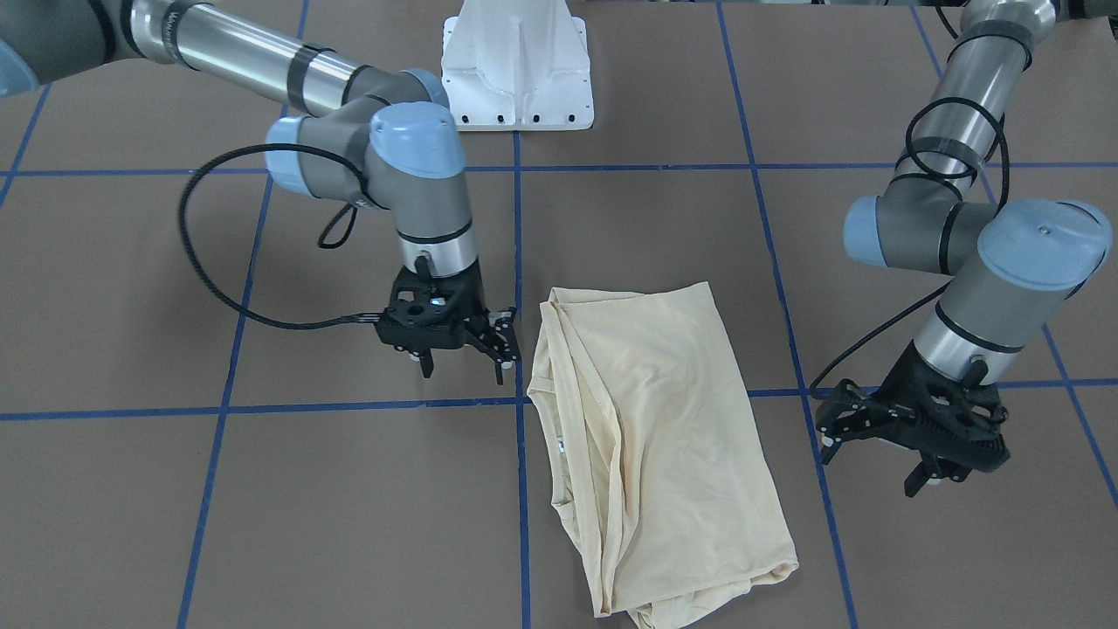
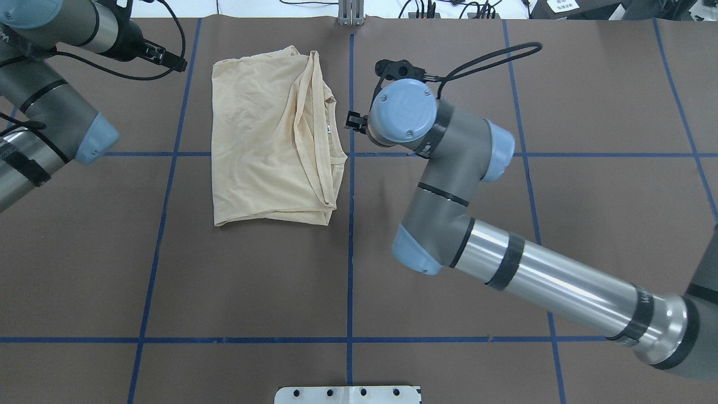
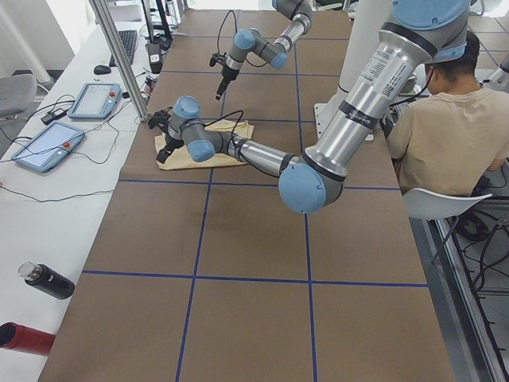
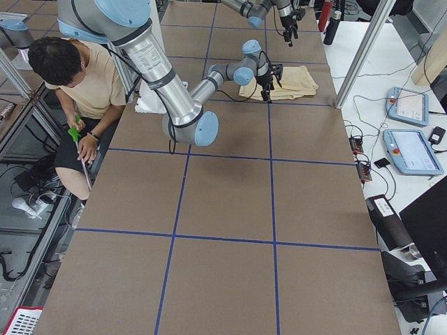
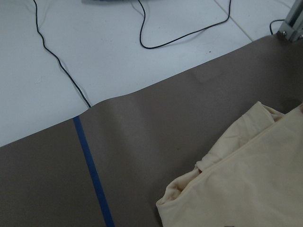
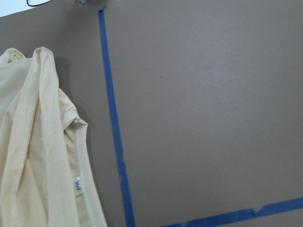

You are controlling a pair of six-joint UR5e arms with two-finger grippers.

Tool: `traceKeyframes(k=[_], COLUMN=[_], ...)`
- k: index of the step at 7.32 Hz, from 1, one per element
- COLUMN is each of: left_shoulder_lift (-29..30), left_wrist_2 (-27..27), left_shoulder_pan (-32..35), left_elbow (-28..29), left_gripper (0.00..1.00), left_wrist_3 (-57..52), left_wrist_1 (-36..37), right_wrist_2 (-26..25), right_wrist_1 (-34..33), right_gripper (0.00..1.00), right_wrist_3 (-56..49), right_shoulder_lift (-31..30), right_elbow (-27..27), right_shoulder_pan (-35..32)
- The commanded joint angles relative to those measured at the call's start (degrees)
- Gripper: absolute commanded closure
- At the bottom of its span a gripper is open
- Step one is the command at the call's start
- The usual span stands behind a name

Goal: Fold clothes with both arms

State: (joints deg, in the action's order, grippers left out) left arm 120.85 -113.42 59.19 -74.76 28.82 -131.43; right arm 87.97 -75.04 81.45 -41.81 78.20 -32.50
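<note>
Front view, left of centre: the right end effector hangs low over the brown surface, fingers spread with nothing in them; it sits just beside the shirt's left edge, not touching as far as I can see; the shirt lies folded into a rough rectangle at middle-bottom of the frame, collar side on the left, tiny white label showing; at the right of the frame the left end effector is released too, near the shirt's right edge but apart.
</note>
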Motion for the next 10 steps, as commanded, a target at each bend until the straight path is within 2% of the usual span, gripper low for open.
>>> traceKeyframes(k=[1, 2, 3, 5, 9, 10], left_shoulder_lift=[-1.3, -1.3, -1.8, -1.8, -1.8, -1.8], left_wrist_2=[0.0, 0.0, 0.0, 0.0, 0.0, 0.0], left_shoulder_pan=[-0.2, -0.3, -0.5, -1.2, -1.3, -1.4], left_elbow=[-1.6, -1.5, -1.6, -1.7, -1.7, -1.7], left_gripper=[0.0, 0.0, 0.0, 0.0, 0.0, 0.0], left_wrist_3=[0.2, 0.2, 0.2, 3.5, 3.6, 3.6], left_wrist_1=[-0.1, -0.1, -0.4, -0.5, -0.5, -0.6], right_wrist_2=[-5.4, -5.4, -5.4, -5.5, -6.3, -6.4], right_wrist_1=[0.3, 0.3, 0.3, 0.4, 0.5, 0.5], right_gripper=[0.21, 0.39, 0.44, 0.45, 0.48, 0.53], right_wrist_3=[3.1, 2.7, 2.3, 2.4, 2.8, 2.8], right_shoulder_lift=[5.4, 5.5, 5.6, 7.7, 9.3, 9.4], right_elbow=[-7.5, -8.0, -8.7, -11.7, -15.3, -15.5], right_shoulder_pan=[3.9, 4.2, 4.2, 4.2, 4.8, 5.1])
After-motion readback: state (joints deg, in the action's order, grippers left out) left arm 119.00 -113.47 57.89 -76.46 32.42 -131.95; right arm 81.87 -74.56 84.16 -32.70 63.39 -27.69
